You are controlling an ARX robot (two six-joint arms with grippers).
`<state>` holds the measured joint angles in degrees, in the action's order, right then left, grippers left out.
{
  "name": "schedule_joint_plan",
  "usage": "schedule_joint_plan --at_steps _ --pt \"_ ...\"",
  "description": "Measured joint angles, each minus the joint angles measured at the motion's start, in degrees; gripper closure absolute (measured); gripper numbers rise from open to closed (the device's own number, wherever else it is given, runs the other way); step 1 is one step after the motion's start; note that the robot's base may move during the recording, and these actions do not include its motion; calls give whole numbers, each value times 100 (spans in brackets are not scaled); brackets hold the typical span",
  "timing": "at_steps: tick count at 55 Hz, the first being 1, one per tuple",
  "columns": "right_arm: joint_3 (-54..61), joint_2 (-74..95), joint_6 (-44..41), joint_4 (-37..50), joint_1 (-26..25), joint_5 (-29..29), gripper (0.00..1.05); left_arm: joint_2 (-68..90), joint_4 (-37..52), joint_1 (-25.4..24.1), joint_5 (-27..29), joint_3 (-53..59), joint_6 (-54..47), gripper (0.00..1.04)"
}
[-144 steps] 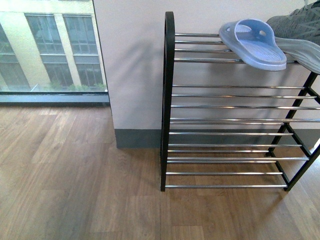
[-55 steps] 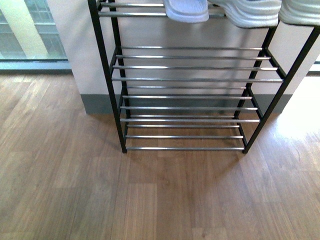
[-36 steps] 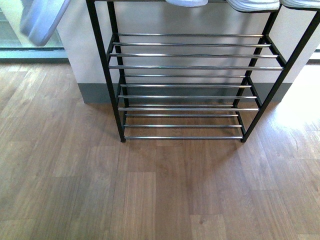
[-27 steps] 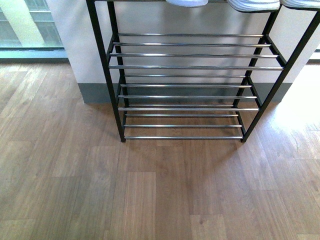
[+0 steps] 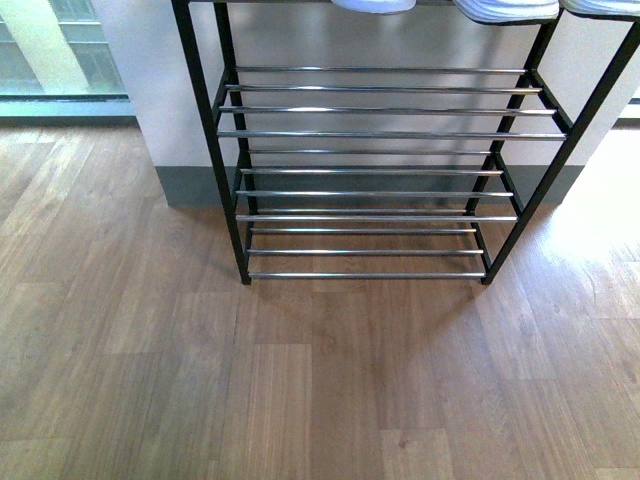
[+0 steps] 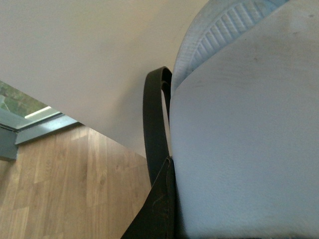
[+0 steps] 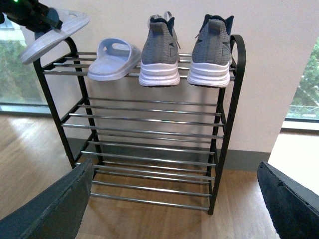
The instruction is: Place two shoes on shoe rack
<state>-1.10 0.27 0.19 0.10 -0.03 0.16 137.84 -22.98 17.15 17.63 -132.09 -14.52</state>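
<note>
Right wrist view: both grey sneakers (image 7: 160, 50) (image 7: 212, 47) sit side by side on top tier of shoe rack (image 7: 227, 129), toward its right end, heels outward; light-blue slide (image 7: 113, 59) just left of them. No desk in view; rack stands on wood floor vs. wall. Judged light, soft knit uppers, stiff soles; best hold is heel collar. Lower tiers bare, floor in front open. Right gripper (image 7: 174, 209) fingers spread, holding nothing. Left gripper (image 7: 37, 17) clamps a second slide (image 7: 50, 35) at rack's top-left corner.

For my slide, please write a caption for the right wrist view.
Two sneakers and a slipper sit on the rack's top tier; another slipper is held beyond its end.
</note>
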Motion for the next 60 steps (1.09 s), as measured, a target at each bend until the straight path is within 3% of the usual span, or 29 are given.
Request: schedule_joint_plan --at_steps 31,47,60 --pt "0 0 0 0 -2 0 9 1320 -96 50 37 -1545 -546 103" --pt "0 0 0 0 -2 0 9 1325 103 107 101 -1434 -522 102" --pt "0 0 0 0 0 0 9 1309 -31 127 -133 -1416 -225 57"
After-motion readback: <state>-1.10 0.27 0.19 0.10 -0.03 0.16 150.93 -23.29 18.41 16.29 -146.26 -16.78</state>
